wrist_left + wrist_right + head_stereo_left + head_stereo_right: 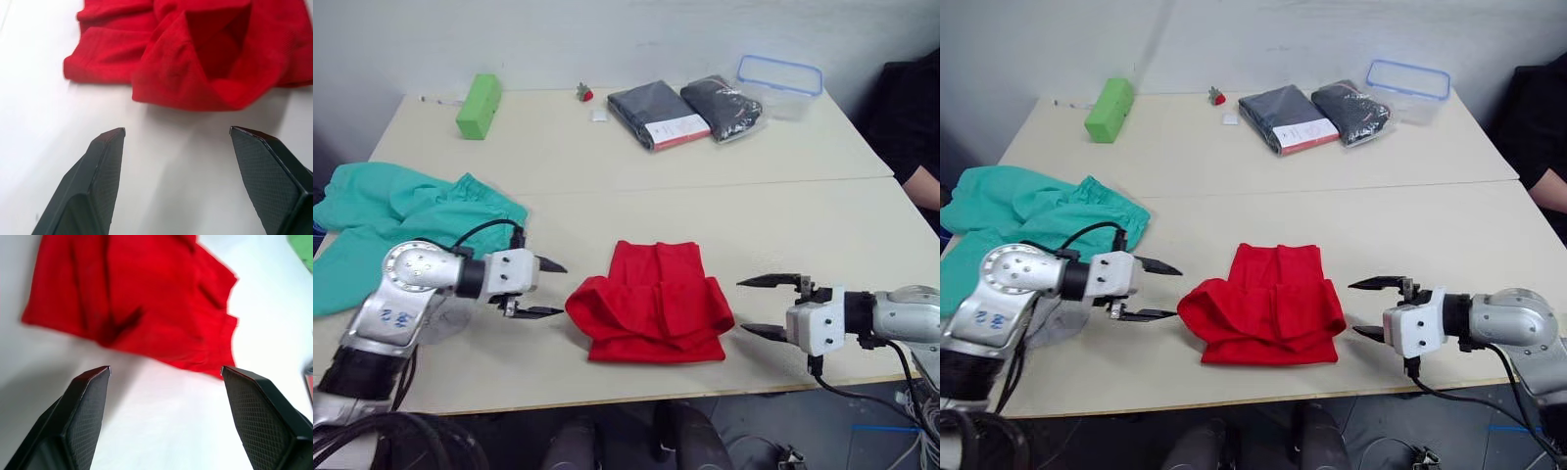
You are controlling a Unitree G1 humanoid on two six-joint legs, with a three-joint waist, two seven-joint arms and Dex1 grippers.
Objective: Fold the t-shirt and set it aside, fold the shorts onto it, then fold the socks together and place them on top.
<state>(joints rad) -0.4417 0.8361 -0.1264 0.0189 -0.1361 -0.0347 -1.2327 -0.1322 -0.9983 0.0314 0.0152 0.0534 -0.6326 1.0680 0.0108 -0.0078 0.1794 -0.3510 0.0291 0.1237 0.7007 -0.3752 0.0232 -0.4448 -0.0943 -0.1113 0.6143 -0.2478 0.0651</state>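
Observation:
The red t-shirt (656,304) lies folded into a compact bundle near the table's front edge, with its sleeves tucked over the middle. My left gripper (551,288) sits open just to its left, fingertips a short way from the cloth (195,63). On the shirt's right, my right gripper (754,305) is open too and apart from the fabric (132,303). The teal-green shorts (401,215) lie crumpled at the table's left edge, partly behind my left arm. A bit of light grey cloth (1058,323), perhaps the socks, shows under my left arm.
At the back of the table (607,166) stand a green block (479,105), a small red-and-green item (584,93), two dark packaged garments (685,113) and a clear blue-rimmed container (779,84). A person's arm (920,181) shows at the right edge.

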